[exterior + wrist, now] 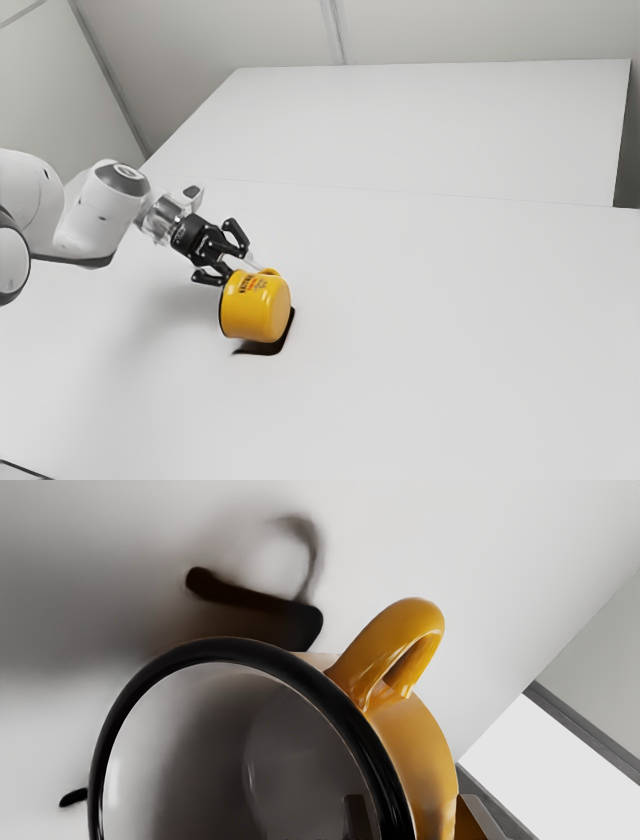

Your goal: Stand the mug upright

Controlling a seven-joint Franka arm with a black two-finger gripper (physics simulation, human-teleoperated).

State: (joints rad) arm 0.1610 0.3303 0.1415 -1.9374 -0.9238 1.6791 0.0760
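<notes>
Gripper (243,266) open at tipped yellow mug (254,312), lettering (252,284) in exterior view, grey interior (200,760) in wrist view

My white arm (97,212) is spanning the frame's left side, and my black gripper (240,265) is sitting left of centre, at the yellow mug's (255,312) upper left. The mug is tipping on its side, base facing right, handle (270,271) showing on top. A dark shadow (264,349) is falling just below it on the white table (450,330).
</notes>
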